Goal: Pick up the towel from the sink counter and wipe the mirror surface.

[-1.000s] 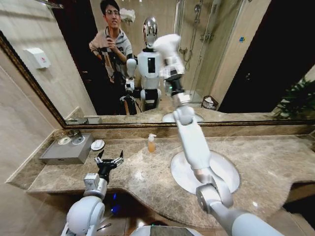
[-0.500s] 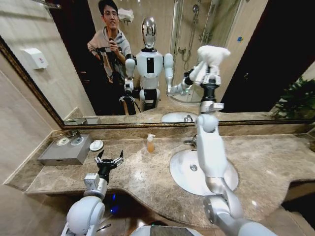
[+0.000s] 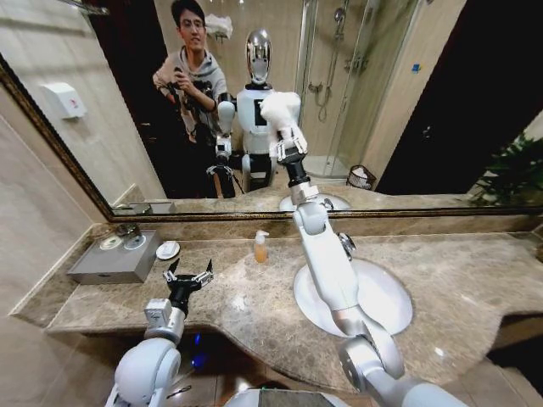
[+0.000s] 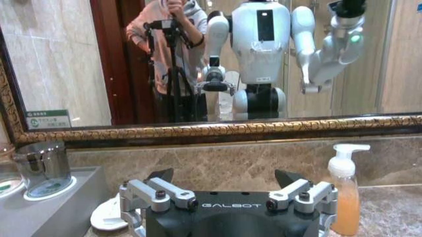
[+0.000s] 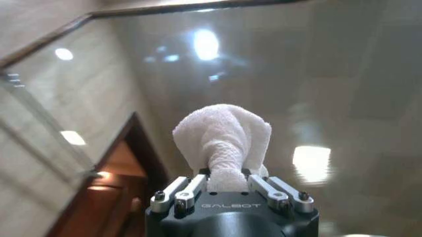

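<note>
White towel [image 5: 223,140] sits pinched in right gripper [image 5: 228,183] jaws; left gripper [image 4: 229,188] gapes wide.

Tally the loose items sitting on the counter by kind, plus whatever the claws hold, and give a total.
Soap pump bottle: 1
Small white dish: 1
Grey tray: 1
Glasses on the tray: 2
Towel, gripped in the right claw up at the mirror: 1
Left claw, open above the counter: holds 0
Total: 6
</note>
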You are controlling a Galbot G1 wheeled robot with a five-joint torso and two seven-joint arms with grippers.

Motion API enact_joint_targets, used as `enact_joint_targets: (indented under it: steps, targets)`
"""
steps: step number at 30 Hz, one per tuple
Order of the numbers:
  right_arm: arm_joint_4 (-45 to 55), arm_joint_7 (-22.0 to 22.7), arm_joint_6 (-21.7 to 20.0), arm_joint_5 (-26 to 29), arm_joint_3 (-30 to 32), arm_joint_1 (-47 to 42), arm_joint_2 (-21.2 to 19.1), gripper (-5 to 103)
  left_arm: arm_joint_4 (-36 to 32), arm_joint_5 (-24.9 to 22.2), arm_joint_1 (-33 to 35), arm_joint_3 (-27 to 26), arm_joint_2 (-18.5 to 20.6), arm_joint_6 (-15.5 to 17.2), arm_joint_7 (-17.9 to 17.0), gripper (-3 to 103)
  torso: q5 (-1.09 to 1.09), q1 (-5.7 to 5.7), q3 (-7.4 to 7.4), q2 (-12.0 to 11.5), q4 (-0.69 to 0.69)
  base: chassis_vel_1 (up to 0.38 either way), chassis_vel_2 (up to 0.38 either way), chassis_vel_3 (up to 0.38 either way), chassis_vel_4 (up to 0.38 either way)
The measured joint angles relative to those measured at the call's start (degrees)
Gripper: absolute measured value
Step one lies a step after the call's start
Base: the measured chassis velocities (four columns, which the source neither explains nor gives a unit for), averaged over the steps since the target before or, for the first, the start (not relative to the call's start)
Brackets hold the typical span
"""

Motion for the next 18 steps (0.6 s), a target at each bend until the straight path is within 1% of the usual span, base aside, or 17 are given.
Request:
enact_joint_targets:
  steps: [1, 2, 3, 4, 5, 6, 7, 8, 9, 10, 11, 14, 16, 18]
  targets:
    - [0.4, 0.5, 0.0, 1.2, 2.1, 0.2, 0.0, 19, 0.0, 0.0, 0.0, 0.0, 0.0, 0.0, 0.0, 100, 0.01, 0.0, 0.0, 0.0, -0.01, 0.0, 0.0, 0.0, 0.0]
    - [0.4, 0.5, 0.0, 1.2, 2.1, 0.2, 0.0, 19, 0.0, 0.0, 0.0, 0.0, 0.0, 0.0, 0.0, 100, 0.01, 0.0, 0.0, 0.0, -0.01, 0.0, 0.0, 0.0, 0.0]
    - [0.5, 1.0, 0.0, 2.4, 3.8, 0.4, 0.0, 19, 0.0, 0.0, 0.0, 0.0, 0.0, 0.0, 0.0, 100, 0.02, 0.0, 0.0, 0.0, -0.02, 0.0, 0.0, 0.0, 0.0]
    - [0.5, 1.8, -0.1, 4.0, 5.8, 0.9, -0.4, 19, 0.0, 0.0, 0.0, 0.0, 0.0, 0.0, 0.0, 100, 0.03, 0.0, 0.0, 0.0, 0.01, 0.0, 0.0, 0.0, 0.0]
    - [0.4, 2.3, -0.2, 5.5, 7.5, 1.3, -1.7, 19, 0.0, 0.0, 0.0, 0.0, 0.0, 0.0, 0.0, 100, 0.02, 0.0, 0.0, 0.0, 0.02, 0.0, 0.0, 0.0, 0.0]
    - [0.4, 2.3, -0.2, 5.5, 7.5, 1.3, -1.7, 19, 0.0, 0.0, 0.0, 0.0, 0.0, 0.0, 0.0, 100, 0.02, 0.0, 0.0, 0.0, 0.02, 0.0, 0.0, 0.0, 0.0]
    - [0.0, 2.8, -0.2, 7.1, 9.4, 1.7, -3.4, 19, 0.0, 0.0, 0.0, 0.0, 0.0, 0.0, 0.0, 100, 0.02, 0.0, 0.0, 0.0, -0.03, 0.0, 0.0, 0.0, 0.0]
    - [-0.3, 2.8, -0.2, 7.9, 10.7, 1.9, -4.2, 19, 0.0, 0.0, 0.0, 0.0, 0.0, 0.0, 0.0, 100, 0.03, 0.0, 0.0, 0.0, -0.04, 0.0, 0.0, 0.0, 0.0]
    - [-0.3, 2.8, -0.2, 7.9, 10.7, 1.9, -4.2, 19, 0.0, 0.0, 0.0, 0.0, 0.0, 0.0, 0.0, 100, 0.03, 0.0, 0.0, 0.0, -0.04, 0.0, 0.0, 0.0, 0.0]
    - [-0.7, 2.9, -0.3, 8.5, 12.2, 2.1, -4.7, 19, 0.0, 0.0, 0.0, 0.0, 0.0, 0.0, 0.0, 100, 0.03, 0.0, 0.0, 0.0, -0.06, 0.0, 0.0, 0.0, 0.0]
    - [-0.9, 2.8, -0.4, 8.9, 13.0, 2.1, -4.9, 19, 0.0, 0.0, 0.0, 0.0, 0.0, 0.0, 0.0, 100, 0.03, 0.0, 0.0, 0.0, -0.05, 0.0, 0.0, 0.0, 0.0]
    - [-0.9, 2.8, -0.5, 8.9, 12.6, 1.4, -4.7, 19, 0.0, 0.0, 0.0, 0.0, 0.0, 0.0, 0.0, 100, 0.02, 0.0, 0.0, 0.0, -0.03, 0.0, 0.0, 0.0, 0.0]
    - [-0.7, 2.5, -0.3, 7.5, 11.1, 0.6, -2.8, 19, 0.0, 0.0, 0.0, 0.0, 0.0, 0.0, 0.0, 100, 0.02, 0.0, 0.0, 0.0, -0.04, 0.0, 0.0, 0.0, 0.0]
    - [-0.6, 1.8, 0.1, 5.0, 9.1, 0.0, -0.7, 19, 0.0, 0.0, 0.0, 0.0, 0.0, 0.0, 0.0, 100, 0.01, 0.0, 0.0, 0.0, 0.02, 0.0, 0.0, 0.0, 0.0]
